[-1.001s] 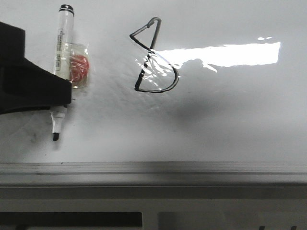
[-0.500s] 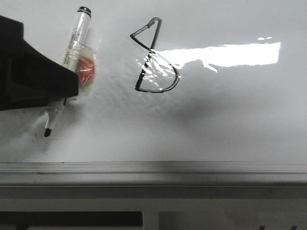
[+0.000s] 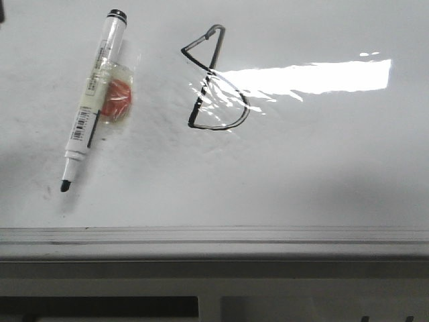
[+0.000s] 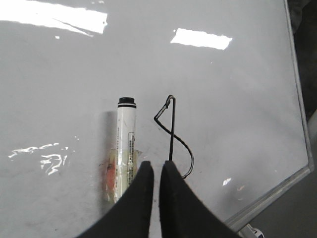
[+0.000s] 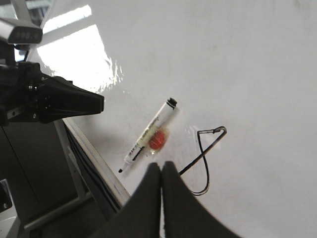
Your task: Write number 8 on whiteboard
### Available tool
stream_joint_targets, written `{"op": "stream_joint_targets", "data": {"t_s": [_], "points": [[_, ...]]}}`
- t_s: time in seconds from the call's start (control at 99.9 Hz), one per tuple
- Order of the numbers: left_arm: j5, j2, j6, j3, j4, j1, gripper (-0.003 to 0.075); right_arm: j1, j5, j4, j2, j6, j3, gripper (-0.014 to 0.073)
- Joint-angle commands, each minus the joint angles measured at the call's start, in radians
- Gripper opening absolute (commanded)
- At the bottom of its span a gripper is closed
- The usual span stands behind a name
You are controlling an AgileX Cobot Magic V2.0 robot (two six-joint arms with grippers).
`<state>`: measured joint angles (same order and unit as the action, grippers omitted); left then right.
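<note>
The number 8 is drawn in black on the whiteboard, with a pointed upper loop and a rounded lower loop. It also shows in the left wrist view and the right wrist view. An uncapped white marker lies tilted on the board left of the 8, with a red disc taped to it. My left gripper hangs off to the left of the marker, fingers together and empty. My right gripper is shut and empty, high above the board.
The board's grey metal edge rail runs along the near side, with the table frame below it. A wrinkled shiny patch crosses the lower loop of the 8. The left arm shows in the right wrist view, beyond the board's edge.
My left gripper has let go of the marker and left the front view. The marker, tilted since half a second ago, now lies free on the board.
</note>
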<state>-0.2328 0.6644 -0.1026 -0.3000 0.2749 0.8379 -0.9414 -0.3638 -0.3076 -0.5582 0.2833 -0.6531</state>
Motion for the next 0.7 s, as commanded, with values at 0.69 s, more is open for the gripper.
{"op": "stream_joint_targets", "data": {"t_s": [0.69], "points": [[-0.065, -0.358, 0.01, 0.231, -0.078, -0.001, -0.002, 0.001, 0.097, -0.019, 0.365, -0.002, 0.408, -0.0064]]}}
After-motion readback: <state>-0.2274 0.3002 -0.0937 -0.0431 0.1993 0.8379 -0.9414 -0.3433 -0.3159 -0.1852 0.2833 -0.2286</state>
